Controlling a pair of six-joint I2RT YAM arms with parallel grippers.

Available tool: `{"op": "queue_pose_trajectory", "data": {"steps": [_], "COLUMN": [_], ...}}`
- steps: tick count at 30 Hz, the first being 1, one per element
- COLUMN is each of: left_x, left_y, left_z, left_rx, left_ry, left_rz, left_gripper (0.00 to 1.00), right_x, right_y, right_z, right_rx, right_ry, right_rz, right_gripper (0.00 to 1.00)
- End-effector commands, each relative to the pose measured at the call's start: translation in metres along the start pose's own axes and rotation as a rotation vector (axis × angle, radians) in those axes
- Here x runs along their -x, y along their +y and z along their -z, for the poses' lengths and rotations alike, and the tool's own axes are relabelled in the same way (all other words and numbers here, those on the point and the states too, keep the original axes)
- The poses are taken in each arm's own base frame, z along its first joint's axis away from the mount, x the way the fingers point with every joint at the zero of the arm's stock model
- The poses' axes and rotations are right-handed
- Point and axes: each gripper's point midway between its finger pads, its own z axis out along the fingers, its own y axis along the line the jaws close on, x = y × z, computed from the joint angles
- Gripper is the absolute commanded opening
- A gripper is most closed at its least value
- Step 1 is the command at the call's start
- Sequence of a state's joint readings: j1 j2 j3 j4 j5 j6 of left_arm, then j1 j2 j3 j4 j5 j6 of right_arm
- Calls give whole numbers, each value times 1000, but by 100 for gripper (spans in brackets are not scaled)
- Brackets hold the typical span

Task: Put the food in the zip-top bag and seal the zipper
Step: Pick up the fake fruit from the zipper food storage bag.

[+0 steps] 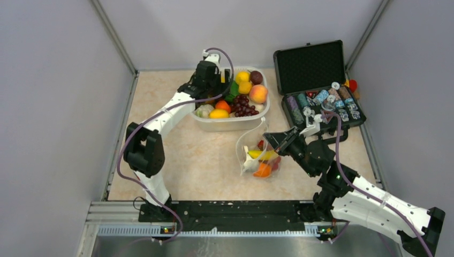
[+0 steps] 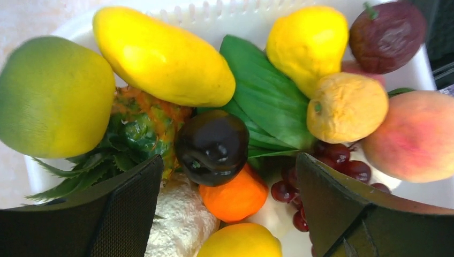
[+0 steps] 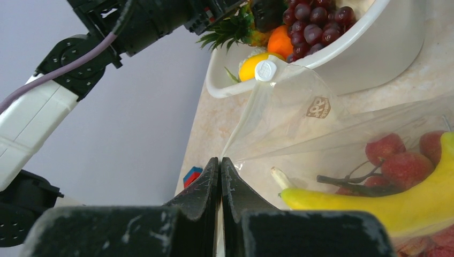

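Note:
The white tub holds food: grapes, a peach and an orange. My left gripper hangs open just above this pile, with a dark glossy fruit between its spread fingers and nothing gripped. The zip-top bag lies in front of the tub and holds a banana and lychees. My right gripper is shut on the bag's edge, holding its mouth up. The zipper runs as a whitish strip from those jaws up to a white slider.
An open black case with round chips stands at the back right, close to my right arm. More fruit crowds the tub: a yellow mango, a pineapple and green leaves. Grey walls enclose the table.

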State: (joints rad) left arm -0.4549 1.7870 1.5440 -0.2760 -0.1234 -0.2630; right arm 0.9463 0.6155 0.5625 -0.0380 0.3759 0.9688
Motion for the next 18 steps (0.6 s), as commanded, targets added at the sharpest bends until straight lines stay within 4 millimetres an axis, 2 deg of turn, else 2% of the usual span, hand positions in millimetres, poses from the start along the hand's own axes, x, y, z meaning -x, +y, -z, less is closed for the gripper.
{"op": "queue_pose_trajectory", "data": {"steps": [1,3,7,11,16,18], "left_x": [14,8,-8,-18,-27,-28], "left_y": [0,1,19,22,20,19], "left_z": [-11,-18,-29,-37,-42,-42], "left_rx": [20,12,103,112,100,95], "left_ry": [-46,-29,15,38,67,68], "left_rz": [-4,-53,-84,-85,-87,-91], "left_gripper": [92,92,92,91,71,67], "right_x": [14,14,15,14,12,12], "right_y": [19,20,19,16,12,12], "right_z": [3,3,4,5,5,6], "right_rx": [57,58,59,54,38,36], "right_ry": [-40,-40,-43,-47,-37,-35], "right_rz": [-11,-11,-15,-18,-14,-14], "right_gripper": [0,0,0,0,0,0]}}
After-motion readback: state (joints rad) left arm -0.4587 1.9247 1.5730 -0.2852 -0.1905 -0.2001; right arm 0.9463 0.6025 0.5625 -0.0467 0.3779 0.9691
